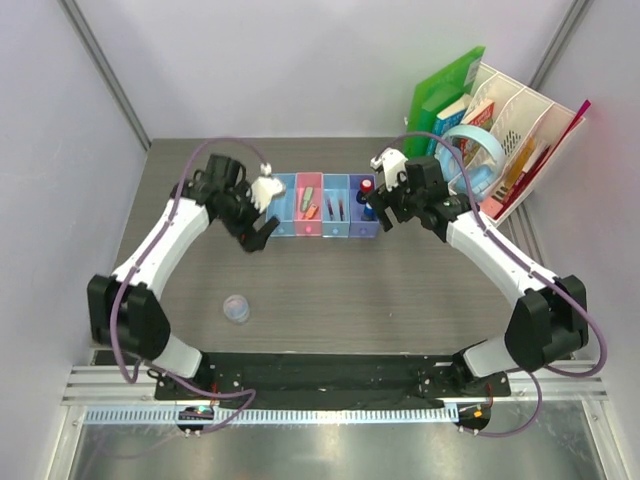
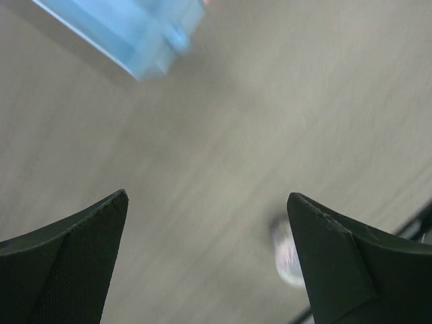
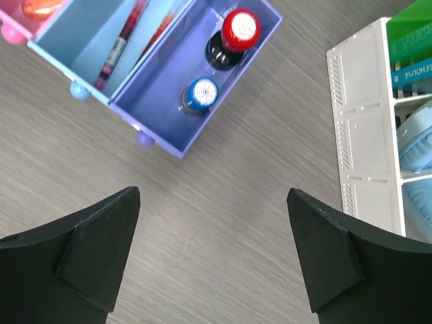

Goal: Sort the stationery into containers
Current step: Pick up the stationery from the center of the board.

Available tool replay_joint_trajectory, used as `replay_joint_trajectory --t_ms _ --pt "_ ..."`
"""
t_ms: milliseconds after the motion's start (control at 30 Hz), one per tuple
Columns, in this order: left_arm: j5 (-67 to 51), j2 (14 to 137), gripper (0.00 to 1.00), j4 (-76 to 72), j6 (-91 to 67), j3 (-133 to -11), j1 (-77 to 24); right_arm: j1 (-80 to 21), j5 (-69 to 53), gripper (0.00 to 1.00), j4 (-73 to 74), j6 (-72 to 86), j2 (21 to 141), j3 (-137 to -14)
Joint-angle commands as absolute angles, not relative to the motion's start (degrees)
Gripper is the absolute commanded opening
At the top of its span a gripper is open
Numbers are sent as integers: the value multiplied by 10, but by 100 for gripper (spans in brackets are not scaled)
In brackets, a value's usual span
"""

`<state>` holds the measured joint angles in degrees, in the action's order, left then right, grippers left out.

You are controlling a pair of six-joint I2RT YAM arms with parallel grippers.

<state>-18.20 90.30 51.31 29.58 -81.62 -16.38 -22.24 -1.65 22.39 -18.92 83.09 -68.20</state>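
Nearly sorted, pens [image 3: 116, 50] and capped bits [image 3: 241, 27] in the trays [image 1: 322, 234] by the far edge (left jaws and right jaws both wide, empty); next, probably left jaws down around the bluish disc [image 1: 236, 308] lying toward the tabletop's near-left corner.

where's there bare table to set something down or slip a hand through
Widest bare patch: grey wood-grain table centre, bordered by the row of four small plastic trays, the arm bases and the round translucent bluish disc. Crowded: back right, between the trays and the white perforated desk organizer.
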Motion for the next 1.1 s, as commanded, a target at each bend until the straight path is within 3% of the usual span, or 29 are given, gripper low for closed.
replay_joint_trajectory --t_ms 0,333,533,1067 --pt "-140 842 100 555 424 -676 -164 -219 -18 96 209 -208 774 -653" --pt "-137 733 100 558 462 -505 -165 -219 -3 97 228 -207 691 -606" --pt "-154 688 100 572 461 -478 -166 -219 -3 98 237 -197 677 -607" --pt "-150 755 100 491 440 -435 -188 -219 -3 98 241 -190 664 -600"
